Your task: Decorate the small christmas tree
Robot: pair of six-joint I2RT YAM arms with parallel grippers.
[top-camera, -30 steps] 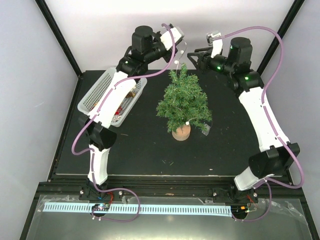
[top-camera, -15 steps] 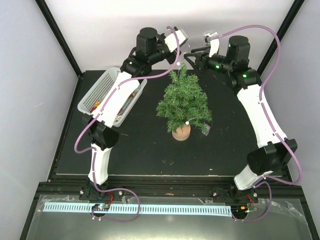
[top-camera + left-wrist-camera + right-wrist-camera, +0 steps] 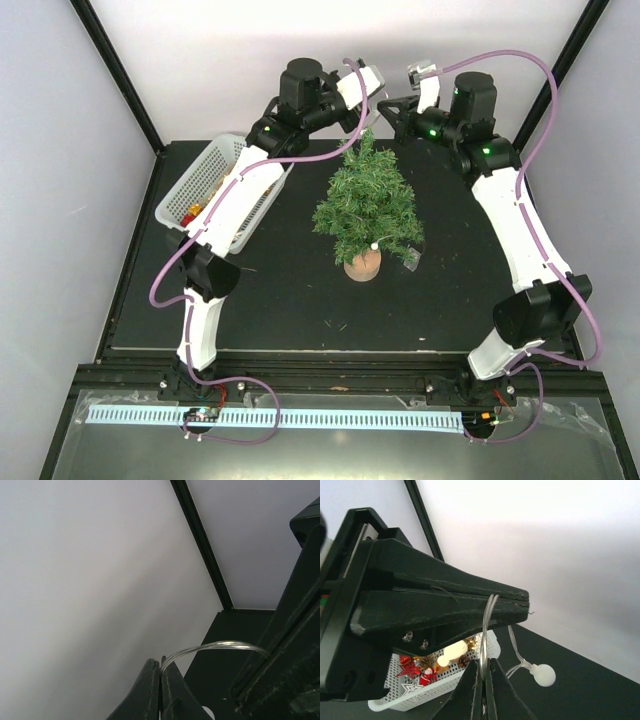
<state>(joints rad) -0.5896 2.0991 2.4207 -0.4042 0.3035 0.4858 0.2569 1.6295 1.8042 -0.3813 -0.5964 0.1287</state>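
Right wrist view: we pinch the light string (image 3: 484,635) in left jaws and right jaws, held above the tree (image 3: 368,205), presumably for draping.

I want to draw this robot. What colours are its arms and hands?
The left arm and right arm are white with black joints. A purple cable loops along each, with tiny green lights near the wrists. The left hand and right hand are black, with two slim fingers.
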